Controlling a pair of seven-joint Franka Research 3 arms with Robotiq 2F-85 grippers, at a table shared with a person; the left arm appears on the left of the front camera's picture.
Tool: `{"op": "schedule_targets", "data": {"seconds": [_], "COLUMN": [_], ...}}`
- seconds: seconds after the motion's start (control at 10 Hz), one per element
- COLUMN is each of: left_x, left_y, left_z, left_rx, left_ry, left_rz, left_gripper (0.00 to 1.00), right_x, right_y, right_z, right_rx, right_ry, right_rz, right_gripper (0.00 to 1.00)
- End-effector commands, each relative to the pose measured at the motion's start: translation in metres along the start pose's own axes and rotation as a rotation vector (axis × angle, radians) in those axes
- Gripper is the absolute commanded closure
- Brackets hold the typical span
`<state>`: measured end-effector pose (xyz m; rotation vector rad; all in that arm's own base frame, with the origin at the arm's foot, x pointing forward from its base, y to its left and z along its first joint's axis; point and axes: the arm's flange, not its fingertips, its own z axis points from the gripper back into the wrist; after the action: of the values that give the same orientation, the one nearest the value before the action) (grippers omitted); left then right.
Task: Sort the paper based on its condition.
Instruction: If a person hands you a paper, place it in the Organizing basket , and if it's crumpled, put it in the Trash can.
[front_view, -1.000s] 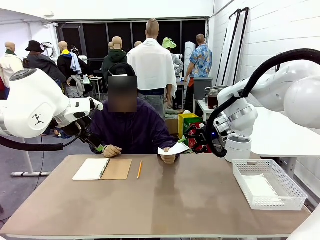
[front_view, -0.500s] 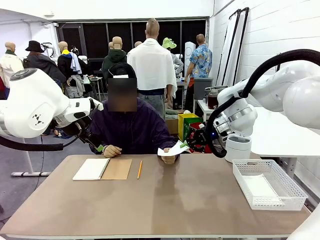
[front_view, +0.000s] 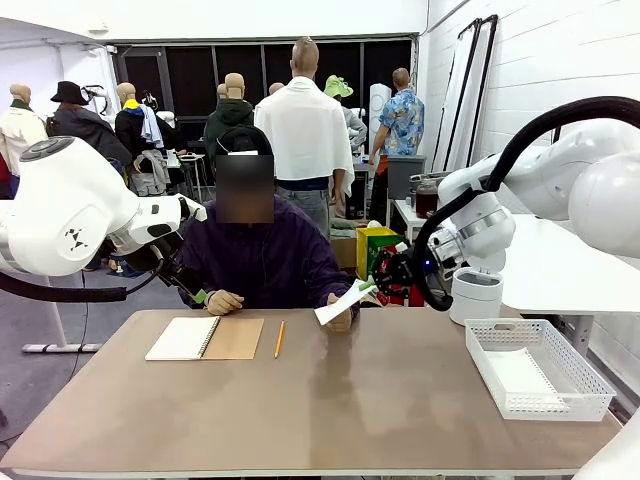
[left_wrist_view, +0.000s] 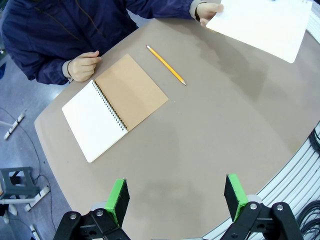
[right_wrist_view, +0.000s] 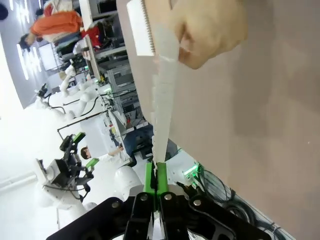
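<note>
Brown and smooth, the bench (front_view: 330, 420) runs between the robot and a person (front_view: 260, 262) seated at its far side. At the far edge, right of the middle, a thin white sheet of paper (front_view: 341, 302) hangs tilted above the bench. One end is in the person's hand (front_view: 341, 320); the other is pinched between the pressed-together green pads of the right end effector (front_view: 372, 288). The left end effector (left_wrist_view: 176, 187) hovers over the bench, fingers spread wide, holding nothing. An open spiral-bound notebook with a brown card cover (front_view: 205, 338) and a yellow pencil (front_view: 279, 339) lie to the left. A white mesh plastic basket (front_view: 560, 407) on the right holds another white sheet (front_view: 522, 378).
</note>
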<state>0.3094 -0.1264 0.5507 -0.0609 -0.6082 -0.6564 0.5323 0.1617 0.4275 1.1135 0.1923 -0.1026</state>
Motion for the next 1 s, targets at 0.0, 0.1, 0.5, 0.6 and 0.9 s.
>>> {"op": "schedule_targets", "data": {"seconds": [0.0,0.1,0.5,0.6,0.9], "left_x": [-0.001,-0.001,-0.001,-0.001,-0.001], "left_y": [0.001,0.001,0.001,0.001,0.001], "left_z": [0.000,0.000,0.000,0.000,0.000], "left_rx": [-0.002,-0.002,-0.002,-0.002,-0.002], "left_ry": [0.003,0.003,0.003,0.003,0.003], "left_rz": [0.003,0.003,0.003,0.003,0.003], "left_gripper": [0.00,0.00,0.00,0.00,0.00], "right_x": [-0.018,-0.033,-0.086,-0.099,-0.111], "right_y": [0.020,0.028,0.017,0.010,-0.010], "right_z": [0.028,0.050,0.126,0.138,0.161], "right_rx": [-0.013,-0.112,-0.512,-0.584,-0.739], "right_ry": [-0.011,-0.048,-0.209,-0.246,-0.379], "right_rz": [0.109,0.183,0.268,0.248,0.149], "right_gripper": [1.00,1.00,1.00,1.00,1.00]}}
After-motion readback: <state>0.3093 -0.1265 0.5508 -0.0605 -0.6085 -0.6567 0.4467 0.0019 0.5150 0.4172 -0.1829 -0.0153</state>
